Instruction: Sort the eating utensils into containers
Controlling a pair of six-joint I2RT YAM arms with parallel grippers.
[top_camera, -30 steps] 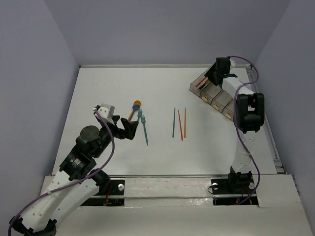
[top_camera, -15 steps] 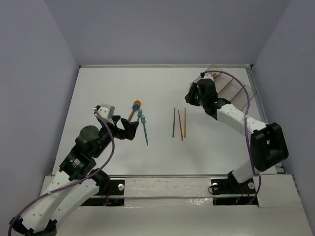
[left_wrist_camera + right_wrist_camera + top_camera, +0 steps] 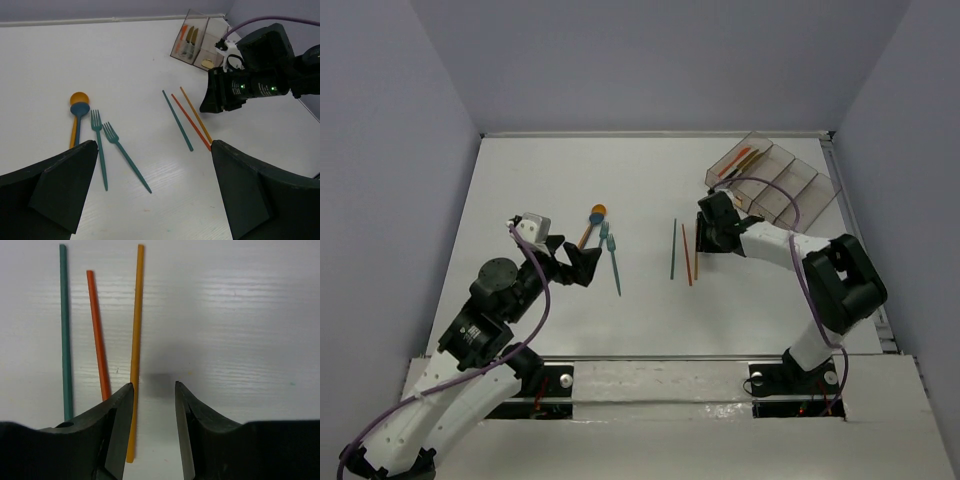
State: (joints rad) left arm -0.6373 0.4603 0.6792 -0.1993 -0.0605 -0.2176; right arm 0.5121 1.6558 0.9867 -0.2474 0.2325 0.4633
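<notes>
Three chopsticks lie side by side at mid-table: teal (image 3: 673,250), red (image 3: 686,255) and orange (image 3: 696,250). My right gripper (image 3: 712,235) is open and empty just right of them. In the right wrist view the orange chopstick (image 3: 136,340) lies along its left finger, with the red (image 3: 98,335) and teal (image 3: 64,330) ones further left. Two teal forks (image 3: 612,258) and an orange-bowled spoon (image 3: 597,212) lie left of centre. My left gripper (image 3: 582,262) is open and empty beside the forks (image 3: 99,145). The containers (image 3: 770,180) stand at the back right.
The leftmost bin (image 3: 738,163) holds orange, red and yellow-black pieces, which also show in the left wrist view (image 3: 189,40). A teal spoon bowl (image 3: 80,109) lies over the orange spoon. Grey walls edge the table at the back and sides.
My right arm has swung from the bins down and left to the chopsticks and now hovers low beside the orange one. The left arm has not moved.
</notes>
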